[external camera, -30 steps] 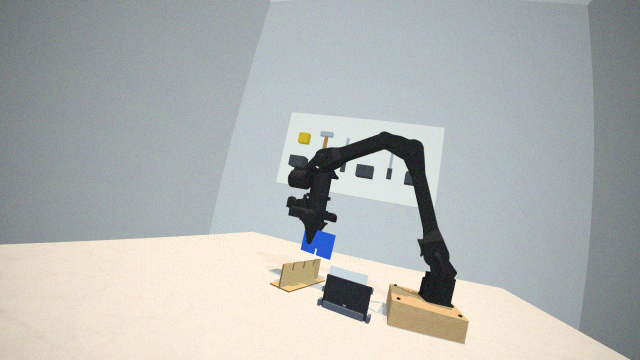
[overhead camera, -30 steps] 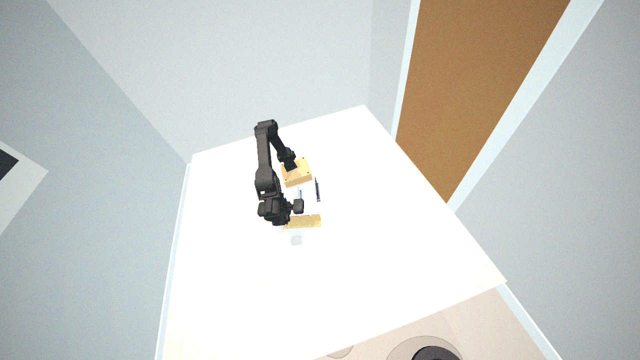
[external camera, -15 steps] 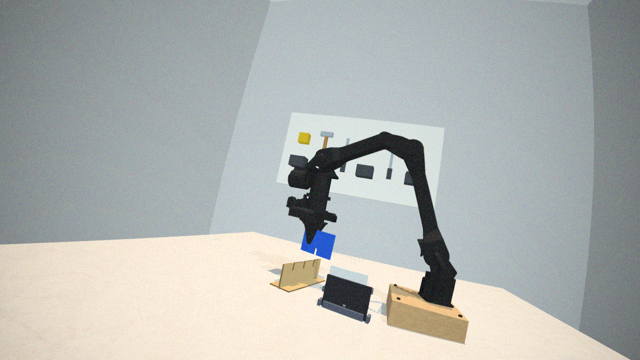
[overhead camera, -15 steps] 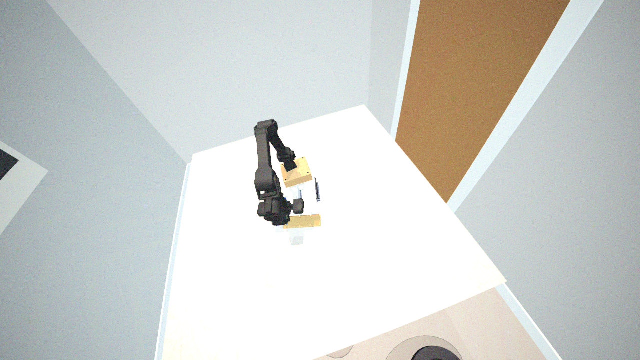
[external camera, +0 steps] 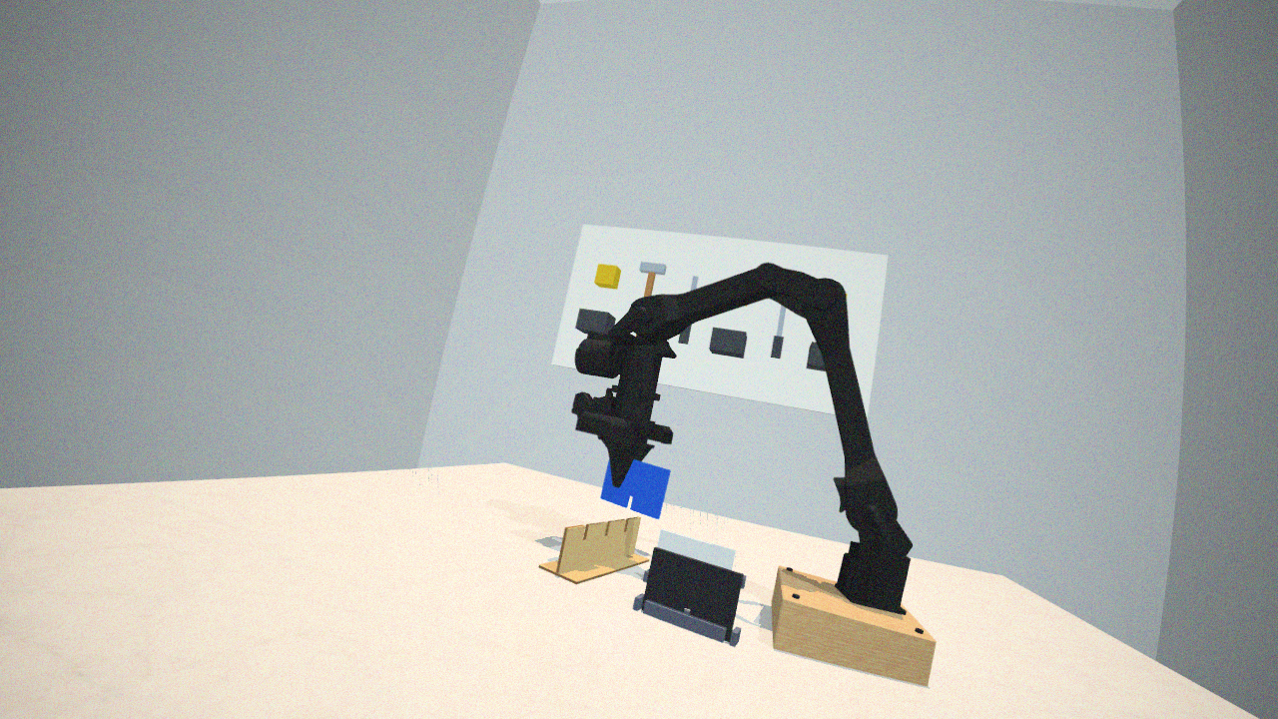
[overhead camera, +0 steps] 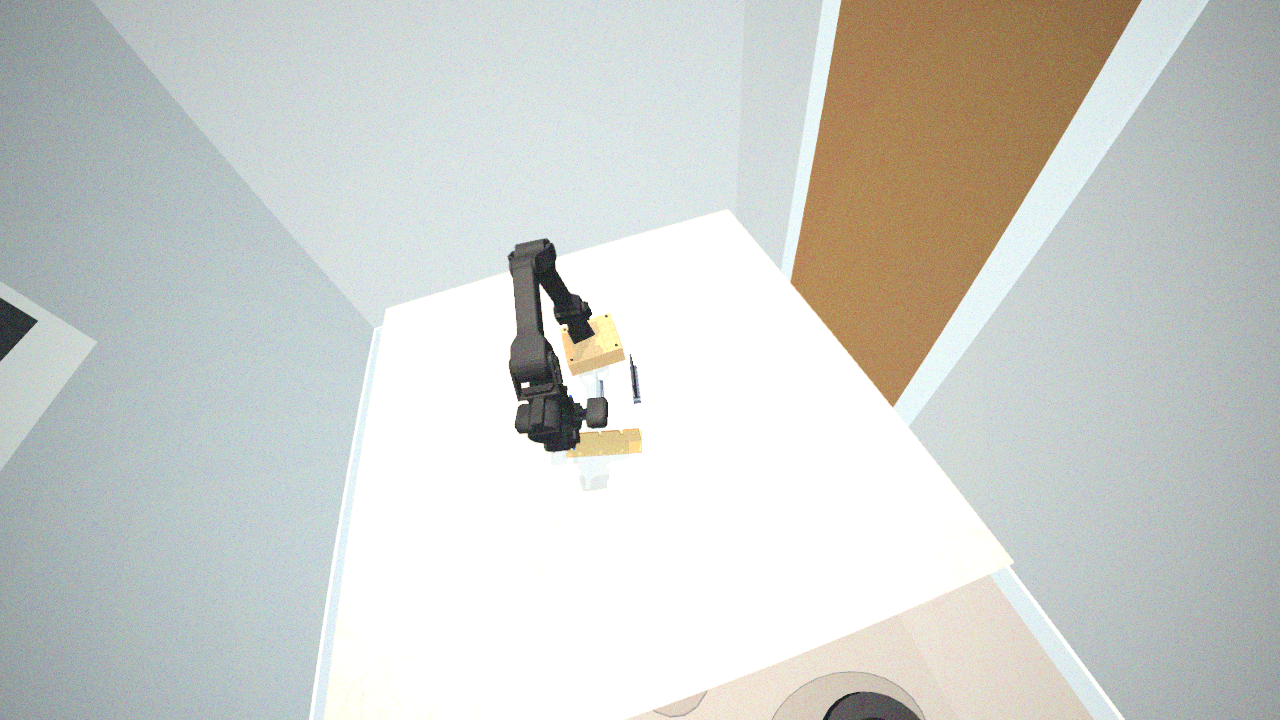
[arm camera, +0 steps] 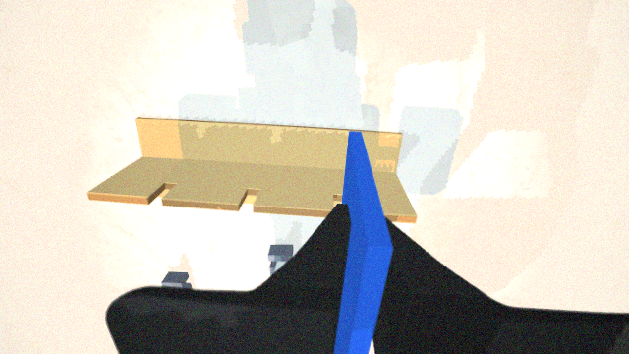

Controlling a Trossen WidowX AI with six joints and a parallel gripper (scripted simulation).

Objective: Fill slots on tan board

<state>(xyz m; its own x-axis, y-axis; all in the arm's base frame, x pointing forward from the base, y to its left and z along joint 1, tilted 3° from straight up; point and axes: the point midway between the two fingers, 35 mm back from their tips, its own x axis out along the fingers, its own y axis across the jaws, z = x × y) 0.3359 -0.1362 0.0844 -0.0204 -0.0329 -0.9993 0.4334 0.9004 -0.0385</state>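
while most of the gripper (overhead camera: 562,445) (external camera: 618,482) (arm camera: 366,211) is lost behind the dark arm (overhead camera: 528,304) (external camera: 725,291) in the top view, the wrist view shows its two black fingertips clamped on a blue board (external camera: 639,489) (arm camera: 368,221). the near end of the blue board runs off the bottom edge of the wrist view, and in the exterior view a finger covers part of its upper left. there the board hangs just below the frame's middle, above the tan board (overhead camera: 605,442) (external camera: 596,545) (arm camera: 265,189), upright with a slight tilt, its notch facing down. in the wrist view its long edge runs from bottom to top, crosswise to the tan board, whose own long axis goes left to right. three open slots show along the tan board's edge; the rightmost is partly hidden by the blue board and a fingertip. at the lower centre of the exterior view, a black board (external camera: 693,588) stands upright in a dark holder (external camera: 686,618), covering most of a pale board (external camera: 701,547) behind it.
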